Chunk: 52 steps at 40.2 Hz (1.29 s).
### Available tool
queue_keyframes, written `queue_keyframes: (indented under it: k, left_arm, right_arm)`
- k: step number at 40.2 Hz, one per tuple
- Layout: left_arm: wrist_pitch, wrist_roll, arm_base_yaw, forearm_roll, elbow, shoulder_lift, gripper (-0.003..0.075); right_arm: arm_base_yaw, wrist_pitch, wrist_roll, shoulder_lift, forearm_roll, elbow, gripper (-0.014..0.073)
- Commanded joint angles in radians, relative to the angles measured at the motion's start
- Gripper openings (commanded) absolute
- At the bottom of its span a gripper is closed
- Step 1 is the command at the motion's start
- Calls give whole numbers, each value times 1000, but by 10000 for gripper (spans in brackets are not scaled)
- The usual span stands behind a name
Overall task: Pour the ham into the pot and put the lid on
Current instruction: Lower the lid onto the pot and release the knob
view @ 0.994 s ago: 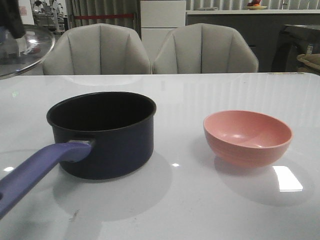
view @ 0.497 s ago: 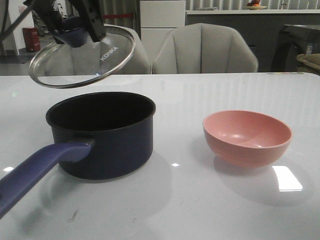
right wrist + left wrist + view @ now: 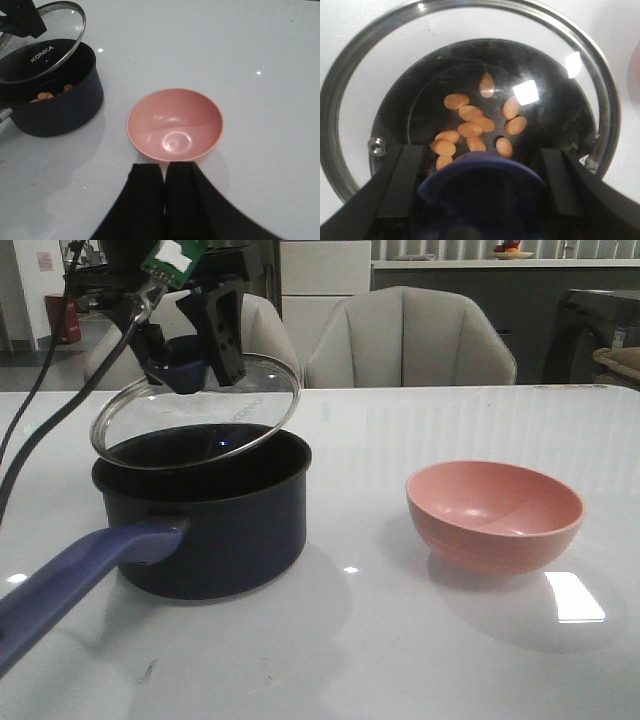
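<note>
The dark navy pot stands left of centre, its purple-blue handle pointing toward the near left. Several orange-pink ham chunks lie on its black bottom, also seen as ham from the right wrist. The glass lid hangs tilted just above the pot's rim, the same lid showing its KONKA lettering. My left gripper is shut on the lid's purple-blue knob. My right gripper is shut and empty, held back near the pink bowl.
An empty pink bowl sits on the white table to the right of the pot, the same bowl just ahead of my right fingers. Two grey chairs stand behind the far table edge.
The left gripper has carried the lid in from the far left and lowered it until it hangs tilted just over the pot. The pot and the bowl have not moved.
</note>
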Motion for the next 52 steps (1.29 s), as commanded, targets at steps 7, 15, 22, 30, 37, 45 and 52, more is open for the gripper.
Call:
queue_keyframes:
  k: [7,15,22,30,37,45,52]
  left_arm:
    - [34,-7,-9,-24,5,-58,115]
    - [34,-7,-9,-24,48,-58,115]
    - [34,-7,-9,-24,48,-58,150]
    - [34,-7,-9,-24,48,-58,370]
    - [34,-7,-9,-24,48,-58,547]
    - [34,-7,-9,-28,48,-58,564]
    - [34,-7,-9,-73,44,-69,564]
  right_arm:
    - [3,-65,-14,1,11,-28,150]
    - [3,-65,-14,1,11,-28,150]
    - [3,-65,-14,1,11,-28,150]
    - [3,-65,-14,1,11,-28,150]
    - [3,-65,-14,1,11,-28,150]
    - [3,-65,-14,1,11,-28,150]
    - [3,-65,-14,1,11,-28,150]
